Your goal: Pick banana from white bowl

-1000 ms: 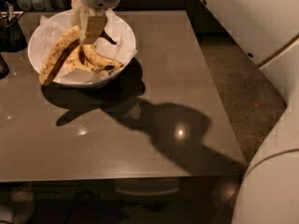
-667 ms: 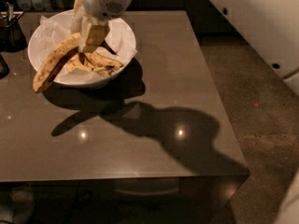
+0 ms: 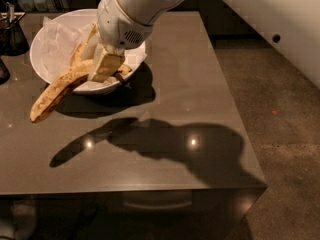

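One gripper [image 3: 102, 71], hanging from the white arm [image 3: 130, 9] over the near rim of the white bowl [image 3: 36, 59], is pinching the banana [image 3: 60, 90] close to its right end, fingers narrowed onto it. Banana is sloping down and left from the grip, its upper end sitting over the bowl's front edge. Its free tip is sticking out past the rim and hanging above the table [image 3: 190, 84], not touching it. Its shadow is falling apart from it on the tabletop, nearer the camera. Compared with 0.7 s ago, the gripper is sitting nearer the camera, no longer over the bowl's middle. The banana, then held above the bowl's contents with its tip at the left rim, is now hanging mostly outside the bowl. Shorter bananas [image 3: 80, 51] are staying in the bowl on the crinkled paper lining [image 3: 55, 34]. Dark container [image 3: 12, 34] is standing just left of the bowl.
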`<action>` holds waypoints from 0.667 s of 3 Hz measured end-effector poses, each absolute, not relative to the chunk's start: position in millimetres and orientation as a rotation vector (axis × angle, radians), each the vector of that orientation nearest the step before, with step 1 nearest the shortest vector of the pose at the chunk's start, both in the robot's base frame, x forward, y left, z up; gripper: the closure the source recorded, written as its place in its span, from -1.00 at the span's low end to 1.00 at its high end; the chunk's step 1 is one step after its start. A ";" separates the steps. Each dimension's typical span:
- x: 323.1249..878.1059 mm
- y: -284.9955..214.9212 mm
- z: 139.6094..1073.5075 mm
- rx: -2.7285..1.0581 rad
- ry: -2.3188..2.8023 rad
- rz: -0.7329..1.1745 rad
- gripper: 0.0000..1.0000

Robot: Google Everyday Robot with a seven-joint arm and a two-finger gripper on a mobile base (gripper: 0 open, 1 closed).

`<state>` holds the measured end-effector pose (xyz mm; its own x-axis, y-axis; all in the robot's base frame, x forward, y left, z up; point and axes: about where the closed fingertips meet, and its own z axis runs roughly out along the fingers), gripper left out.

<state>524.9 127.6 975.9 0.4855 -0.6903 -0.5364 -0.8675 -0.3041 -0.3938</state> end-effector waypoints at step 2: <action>479.5 115.8 960.8 -2.056 1.403 0.399 1.00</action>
